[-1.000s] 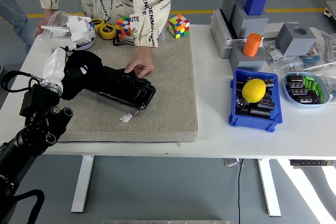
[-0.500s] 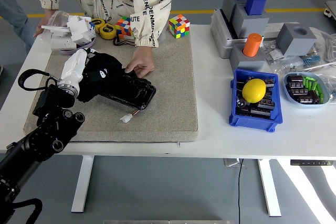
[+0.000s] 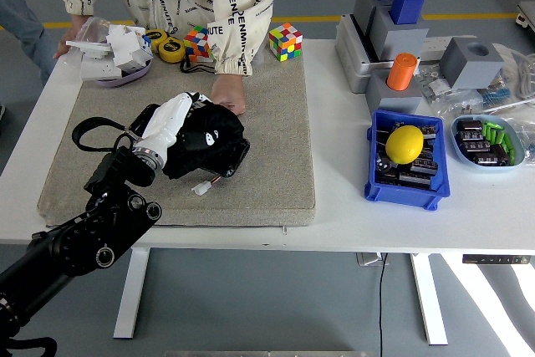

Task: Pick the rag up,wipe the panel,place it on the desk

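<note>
Rag point(image 3: 209, 135) sat bunched under the left hand point(image 3: 171, 119), its fingers pressing it onto the black panel point(image 3: 234, 156) on the table point(image 3: 334, 206), while a person's hand point(image 3: 226, 94) steadied the far edge

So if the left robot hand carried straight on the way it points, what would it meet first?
Probably the person's hand resting at the far end of the black panel; the left robot hand, pressing the black rag, points up-right toward it.

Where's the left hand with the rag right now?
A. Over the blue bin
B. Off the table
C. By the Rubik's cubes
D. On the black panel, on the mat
D: the left hand presses the black rag onto the panel on the grey mat.
</note>
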Motion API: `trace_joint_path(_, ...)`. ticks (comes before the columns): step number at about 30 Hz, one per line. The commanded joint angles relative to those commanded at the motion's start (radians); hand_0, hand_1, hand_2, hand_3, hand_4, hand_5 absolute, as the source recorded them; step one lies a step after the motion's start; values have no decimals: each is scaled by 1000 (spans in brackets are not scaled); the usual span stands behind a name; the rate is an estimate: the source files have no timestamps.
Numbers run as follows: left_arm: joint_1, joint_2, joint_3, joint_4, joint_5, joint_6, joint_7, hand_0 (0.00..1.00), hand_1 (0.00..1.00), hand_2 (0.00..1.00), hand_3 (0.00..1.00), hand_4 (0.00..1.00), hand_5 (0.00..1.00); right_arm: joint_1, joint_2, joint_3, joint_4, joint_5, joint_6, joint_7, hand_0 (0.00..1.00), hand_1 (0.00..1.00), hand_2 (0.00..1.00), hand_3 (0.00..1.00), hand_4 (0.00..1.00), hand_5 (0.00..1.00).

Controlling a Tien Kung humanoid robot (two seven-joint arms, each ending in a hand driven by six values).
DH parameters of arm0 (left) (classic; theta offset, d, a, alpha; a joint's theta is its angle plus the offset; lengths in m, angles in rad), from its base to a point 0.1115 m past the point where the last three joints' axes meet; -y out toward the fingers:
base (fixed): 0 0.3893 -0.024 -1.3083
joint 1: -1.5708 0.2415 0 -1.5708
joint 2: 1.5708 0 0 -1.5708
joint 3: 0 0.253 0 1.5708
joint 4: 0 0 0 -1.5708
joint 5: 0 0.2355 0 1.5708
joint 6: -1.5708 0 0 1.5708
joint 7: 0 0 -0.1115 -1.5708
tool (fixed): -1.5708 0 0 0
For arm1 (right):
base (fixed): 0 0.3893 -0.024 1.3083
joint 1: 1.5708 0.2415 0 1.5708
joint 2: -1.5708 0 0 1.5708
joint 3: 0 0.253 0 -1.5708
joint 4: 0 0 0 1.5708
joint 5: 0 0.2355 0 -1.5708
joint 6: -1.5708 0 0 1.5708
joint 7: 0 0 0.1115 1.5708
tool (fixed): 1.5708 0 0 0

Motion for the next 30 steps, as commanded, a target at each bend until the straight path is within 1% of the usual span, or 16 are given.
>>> trace_joint_path(4,-5,-3,55,-35,-14,-3,8,184,234,335,561,630,2,1,0,-4,1,3,1,0,520,558,492,521,853,350)
trace_joint_path(8,-10,-8,93,-57,-24,-5,12,185,235,334,561,630,2,0,0,-7,1,5,2,0,522,556,493,521,853,350)
trace_joint_path(13,-19,-18,117,-62,-30,-3,11,185,235,334,561,630,2,1,0,-7,1,6,2,1,522,556,493,521,853,350)
trace_joint_path(16,-23,-22,108,-46,-24,0,7,185,235,334,561,631,2,2,-1,-10,2,9,2,1,521,557,493,521,853,350)
trace_joint_path(21,-23,-21,82,-19,-14,6,-1,185,236,333,561,631,2,1,-2,-10,1,8,2,1,524,558,493,521,853,350)
trace_joint_path(24,-25,-21,66,4,-8,8,-6,185,236,333,561,631,2,1,-3,-11,0,7,3,1,524,558,493,521,853,350)
trace_joint_path(30,-29,-23,8,63,10,17,-22,185,235,333,561,630,2,5,-4,-19,1,13,3,1,522,559,493,521,854,350)
